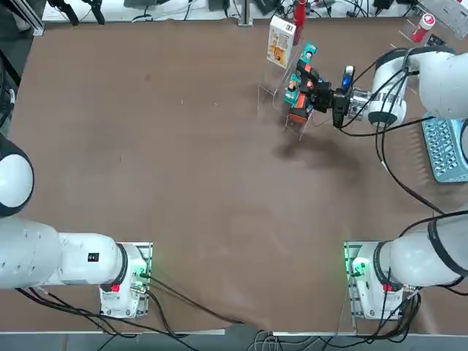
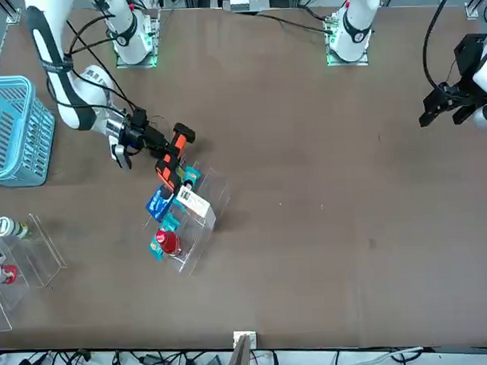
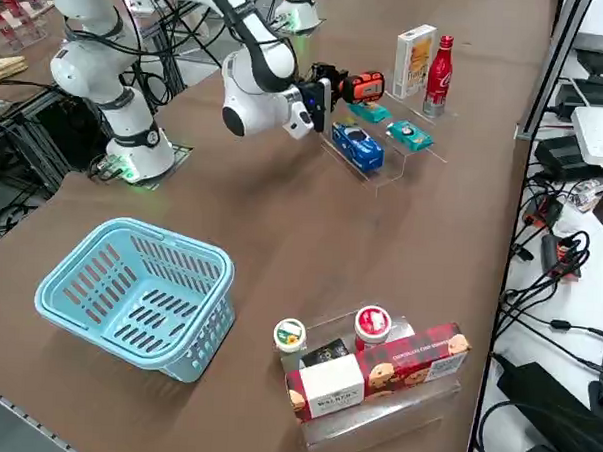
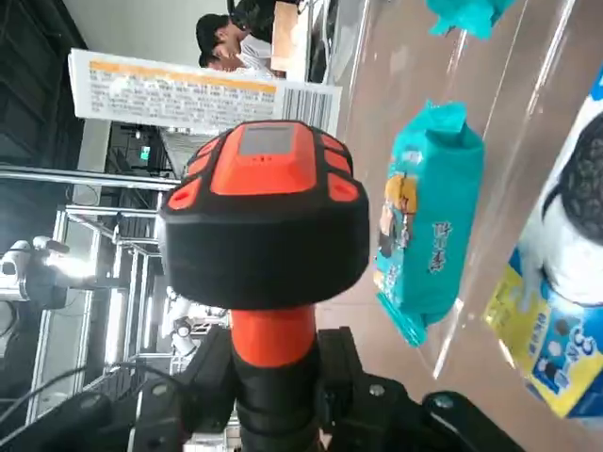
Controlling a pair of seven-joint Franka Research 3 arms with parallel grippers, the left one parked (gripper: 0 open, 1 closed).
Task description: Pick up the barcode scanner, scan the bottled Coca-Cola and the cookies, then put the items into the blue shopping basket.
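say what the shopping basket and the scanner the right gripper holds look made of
Basket: light blue plastic, likely rigid, going by its moulded slots and smooth rim.

Scanner, in the right gripper: probably hard plastic, matte black and red-orange; the black may be rubbery.

The red-trimmed black barcode scanner (image 4: pixel 266 212) is held in the right end effector (image 4: pixel 278 400), above the clear rack (image 3: pixel 392 168).

Light-blue basket (image 3: pixel 140 294), red bottle (image 3: pixel 439 78), white-orange box (image 3: pixel 414 61)

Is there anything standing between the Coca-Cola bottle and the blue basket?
Yes, low: a teal pack lies on the basket side of the bottle. The right gripper, gripping the scanner, is near.
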